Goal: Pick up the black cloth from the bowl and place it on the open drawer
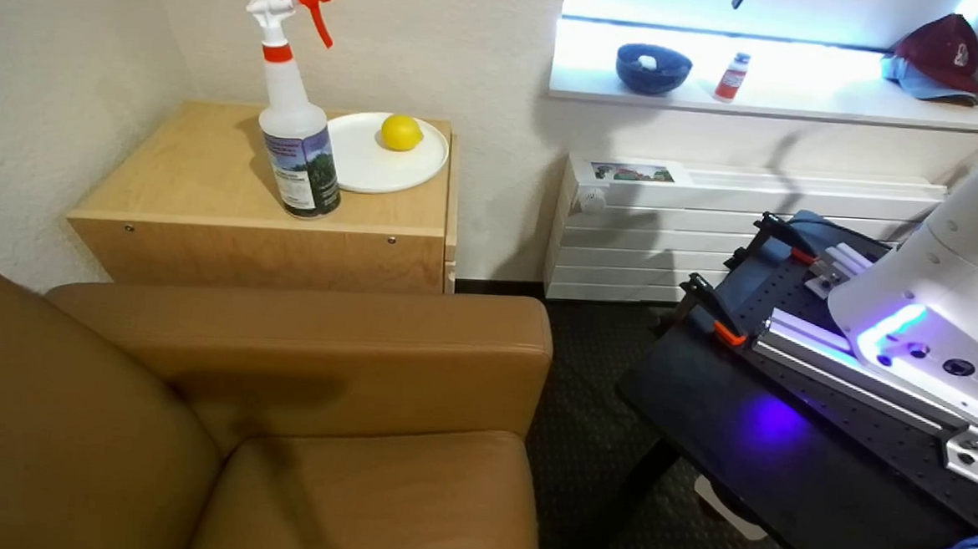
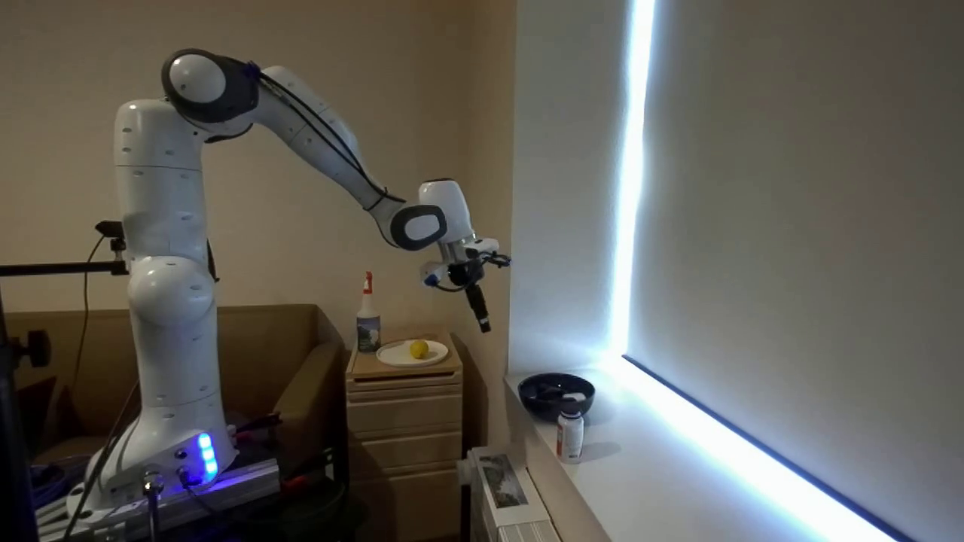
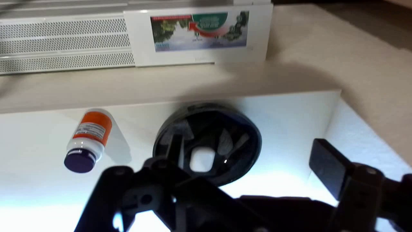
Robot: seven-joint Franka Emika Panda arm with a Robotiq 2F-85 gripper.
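Spray bottle [image 1: 287,103]: at 10 o'clock in an exterior view; label [image 1: 303,173] print is too blurred to read.
White bottle [image 3: 88,140]: at 9 o'clock in the wrist view; orange label [image 3: 97,120], small print illegible.
Radiator [image 3: 64,42]: at 12 o'clock in the wrist view; card [image 3: 175,38] shows a red arrow [image 3: 193,27], lettering unreadable.
Maroon cap [image 1: 938,52]: at 2 o'clock in an exterior view; white emblem [image 1: 961,55] is indistinct.
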